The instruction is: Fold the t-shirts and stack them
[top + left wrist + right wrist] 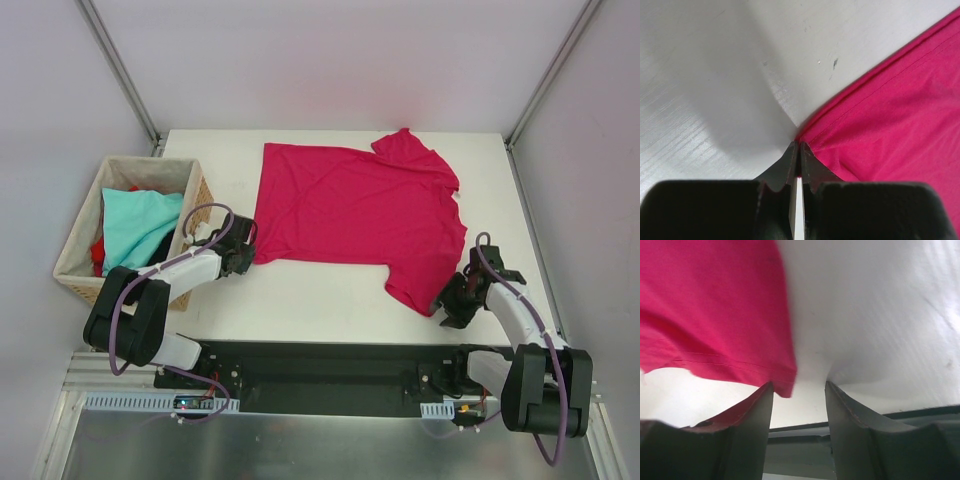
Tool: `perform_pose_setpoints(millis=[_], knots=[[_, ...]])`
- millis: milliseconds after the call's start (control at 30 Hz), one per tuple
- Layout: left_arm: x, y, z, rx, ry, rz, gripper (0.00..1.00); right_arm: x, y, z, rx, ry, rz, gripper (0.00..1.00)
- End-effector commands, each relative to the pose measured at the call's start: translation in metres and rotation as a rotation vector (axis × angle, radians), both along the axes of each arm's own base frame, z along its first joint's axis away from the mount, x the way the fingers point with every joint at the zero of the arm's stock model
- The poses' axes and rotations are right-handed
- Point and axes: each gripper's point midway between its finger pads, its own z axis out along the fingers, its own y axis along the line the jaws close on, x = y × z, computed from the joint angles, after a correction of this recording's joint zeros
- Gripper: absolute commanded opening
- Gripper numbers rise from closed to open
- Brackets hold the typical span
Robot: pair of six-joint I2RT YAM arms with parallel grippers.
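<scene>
The crimson-magenta t-shirt (350, 210) is shown spread flat on the white table (300, 300), while the light teal t-shirt (135, 220) and the red t-shirt (98, 252) are kept in the wicker basket (75, 235) at the left. The near-left hem corner is pinched by the closed left gripper (797, 147). The near-right sleeve corner is straddled by the right gripper (799, 385), whose jaws are held apart.
</scene>
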Motion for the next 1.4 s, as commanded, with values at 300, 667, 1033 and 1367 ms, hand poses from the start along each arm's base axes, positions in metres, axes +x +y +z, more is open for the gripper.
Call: perform_pose_setpoints(millis=[300, 667, 1033, 1367], knots=[[-0.002, -0.009, -0.004, 0.002, 0.018, -0.040, 0.00, 0.022, 0.005, 0.011, 0.009, -0.098, -0.042, 0.48], [-0.004, -0.009, -0.006, 0.005, 0.024, -0.037, 0.00, 0.022, 0.008, -0.008, 0.013, -0.068, -0.031, 0.38], [-0.004, -0.008, -0.004, 0.011, 0.014, -0.029, 0.00, -0.007, 0.006, -0.006, -0.028, -0.003, 0.030, 0.41], [-0.001, -0.012, -0.007, 0.003, 0.029, -0.032, 0.00, -0.002, 0.006, -0.012, -0.030, 0.009, 0.044, 0.39]])
